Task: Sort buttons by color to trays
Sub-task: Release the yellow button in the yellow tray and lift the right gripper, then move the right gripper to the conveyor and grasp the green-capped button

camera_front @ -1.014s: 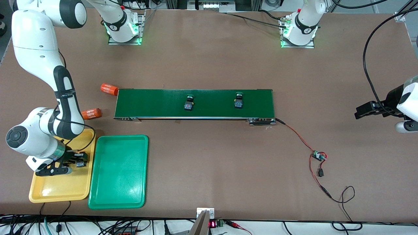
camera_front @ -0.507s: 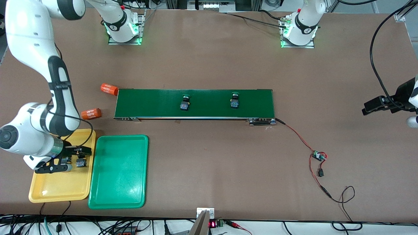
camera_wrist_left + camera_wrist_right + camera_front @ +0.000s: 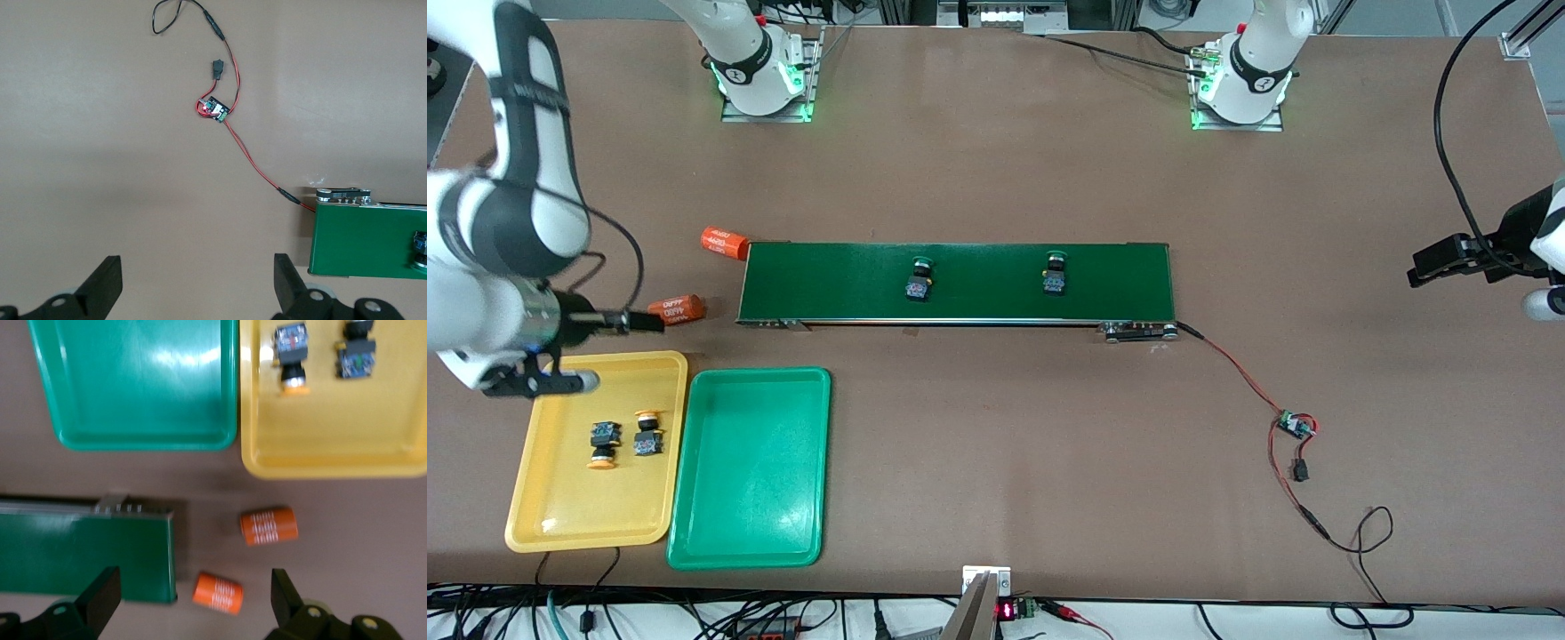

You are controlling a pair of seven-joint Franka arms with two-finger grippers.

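Observation:
Two yellow-capped buttons (image 3: 605,442) (image 3: 647,433) lie side by side in the yellow tray (image 3: 543,524), also seen in the right wrist view (image 3: 291,353) (image 3: 357,350). The green tray (image 3: 747,553) beside it holds nothing. Two green-capped buttons (image 3: 918,280) (image 3: 1055,274) sit on the dark-green conveyor belt (image 3: 827,284). My right gripper (image 3: 633,320) (image 3: 193,607) is open and holds nothing, up in the air over the orange cylinders by the belt's end. My left gripper (image 3: 1440,262) (image 3: 198,293) waits open over bare table at the left arm's end.
Two orange cylinders (image 3: 724,242) (image 3: 677,309) lie on the table at the belt's end toward the right arm. A red-and-black wire with a small circuit board (image 3: 1294,425) runs from the belt's other end. Cables hang along the table's front edge.
My right gripper has opened, left the second yellow button in the yellow tray, and lifted away toward the orange cylinders. Both green buttons have drifted along the belt toward the right arm's end.

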